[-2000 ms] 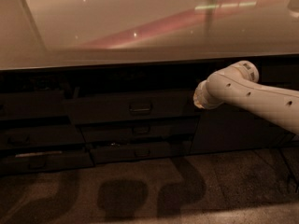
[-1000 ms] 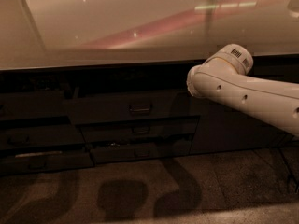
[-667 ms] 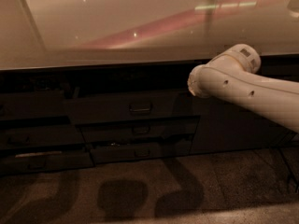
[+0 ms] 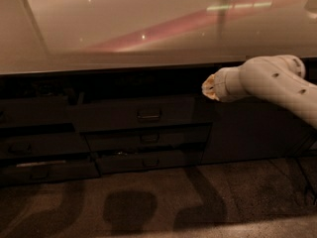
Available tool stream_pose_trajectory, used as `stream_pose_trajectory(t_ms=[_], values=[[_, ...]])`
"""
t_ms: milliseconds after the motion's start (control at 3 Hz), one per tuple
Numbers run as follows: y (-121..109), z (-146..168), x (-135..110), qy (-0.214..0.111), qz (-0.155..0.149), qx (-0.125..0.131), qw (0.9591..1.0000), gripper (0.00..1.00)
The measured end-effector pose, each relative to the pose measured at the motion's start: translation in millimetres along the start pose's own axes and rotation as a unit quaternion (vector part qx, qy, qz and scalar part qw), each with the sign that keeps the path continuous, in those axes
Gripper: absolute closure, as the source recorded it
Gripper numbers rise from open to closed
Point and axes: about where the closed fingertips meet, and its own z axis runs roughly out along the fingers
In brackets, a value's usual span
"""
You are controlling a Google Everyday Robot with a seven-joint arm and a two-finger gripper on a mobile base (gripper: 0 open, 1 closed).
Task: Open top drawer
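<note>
Since the wide dark grey-brown top drawer looks stiff and heavyish, grab its small rectangular handle, down-left of the white gripper (open or closed, can't tell).

Dim light, glare across the countertop, pincer at right, shadows on floor.

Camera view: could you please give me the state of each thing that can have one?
top drawer: looks shut, no inside showing.
middle drawer: looks shut.
bottom drawer: shut or barely ajar, cannot tell.
gripper: in the air, up and right of the top drawer's handle, apart from it.
</note>
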Motion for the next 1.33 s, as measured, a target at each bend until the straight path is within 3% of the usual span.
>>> stream_pose_trajectory(t_ms=[333,667,1000,1333], values=[[0,-1,-3,-0.007,-0.026,0.001,0.9996,1.0],[0,-1,-3,-0.007,-0.026,0.001,0.9996,1.0],[3,15,10,0.004,-0.012,-0.022,0.9997,1.0],[8,46,35,0.028,0.014,-0.062,0.9976,1.0]])
